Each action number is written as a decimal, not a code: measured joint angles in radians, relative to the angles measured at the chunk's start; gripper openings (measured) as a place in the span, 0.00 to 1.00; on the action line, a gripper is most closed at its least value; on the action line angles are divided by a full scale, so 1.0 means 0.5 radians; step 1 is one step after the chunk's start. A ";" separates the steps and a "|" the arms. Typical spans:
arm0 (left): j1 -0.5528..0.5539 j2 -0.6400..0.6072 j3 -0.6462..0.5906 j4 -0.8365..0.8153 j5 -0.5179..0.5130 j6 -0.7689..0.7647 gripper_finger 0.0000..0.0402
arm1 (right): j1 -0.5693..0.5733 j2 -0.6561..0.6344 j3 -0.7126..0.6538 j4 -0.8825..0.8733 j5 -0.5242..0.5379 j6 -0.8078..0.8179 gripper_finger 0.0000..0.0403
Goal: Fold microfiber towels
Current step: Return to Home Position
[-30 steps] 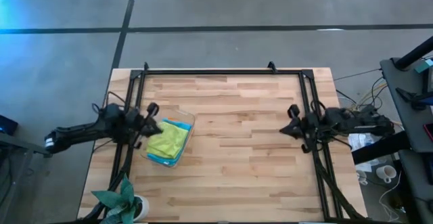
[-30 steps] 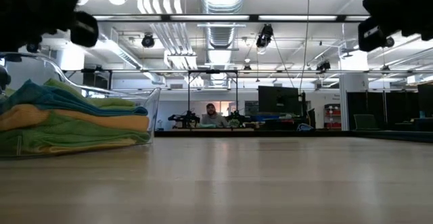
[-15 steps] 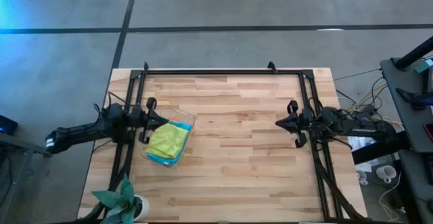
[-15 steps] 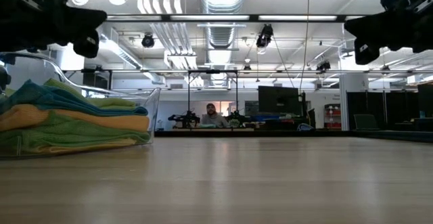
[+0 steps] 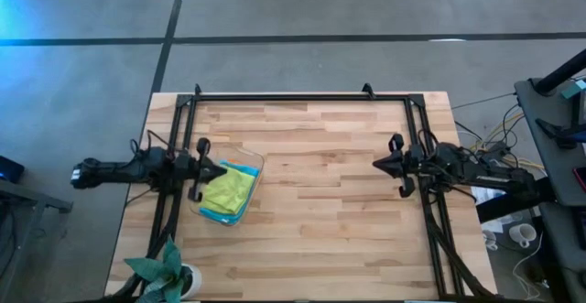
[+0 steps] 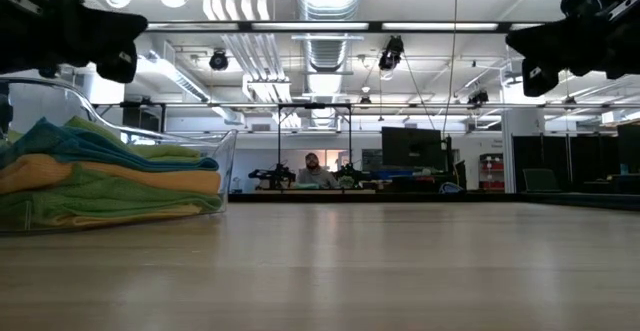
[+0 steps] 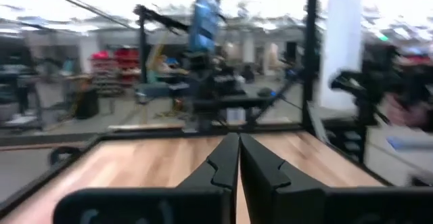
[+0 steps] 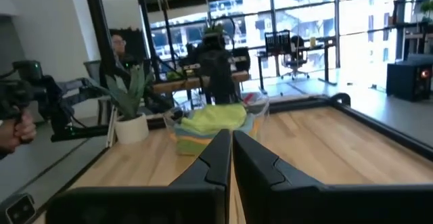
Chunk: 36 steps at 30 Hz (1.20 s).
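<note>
Well, my left gripper [image 5: 218, 168], closed on nothing, hangs at the rim of the transparent bin [image 5: 254, 164] holding the stacked microfiber towels [image 5: 229, 191], while my right gripper [image 5: 377, 165], likewise closed and empty, is well apart

Overhead layout of the worktop [image 5: 311, 202].
The stack of microfiber towels [image 5: 227, 190] lies in the bin [image 5: 254, 164] at centre-left of the frame; the left pincer [image 5: 218, 169] hangs over the bin's left edge, the plant [image 5: 165, 268] stands in the lower left corner, and the right pincer [image 5: 379, 165] is well apart at centre-right.
</note>
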 joint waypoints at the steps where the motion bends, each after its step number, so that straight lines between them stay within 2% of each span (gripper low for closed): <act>1: -0.034 -0.007 0.000 -0.024 0.009 0.027 0.00 | 0.000 0.000 0.000 -0.020 0.000 -0.004 0.03; 4: -0.067 -0.006 -0.001 -0.017 0.013 0.098 0.00 | 0.000 0.023 0.002 -0.151 0.048 -0.085 0.03; 8: -0.060 0.022 -0.002 -0.027 -0.124 0.107 0.00 | 0.000 0.146 0.003 -0.216 0.219 -0.264 0.03; 12: -0.061 0.022 -0.002 -0.138 -0.170 0.114 0.00 | 0.000 0.275 0.001 -0.218 0.257 -0.210 0.03; 17: -0.061 0.052 -0.002 -0.150 -0.612 0.097 0.00 | 0.000 0.409 0.001 -0.215 0.258 -0.027 0.03; 22: -0.061 0.050 -0.002 -0.180 -0.785 0.104 0.00 | 0.000 0.464 0.001 -0.009 0.200 -0.004 0.03; 25: -0.063 0.061 -0.003 -0.181 -0.774 0.104 0.00 | 0.001 0.441 0.001 0.146 -0.012 -0.064 0.03; 28: -0.063 0.029 -0.003 -0.202 -0.597 0.105 0.00 | 0.001 0.377 0.001 0.198 -0.207 -0.113 0.03; 33: -0.063 -0.005 -0.003 -0.224 -0.477 0.110 0.00 | 0.002 0.176 0.001 0.059 -0.293 -0.139 0.03; 36: -0.063 0.023 -0.003 -0.251 -0.330 0.113 0.00 | 0.002 0.013 0.001 -0.031 -0.343 -0.141 0.03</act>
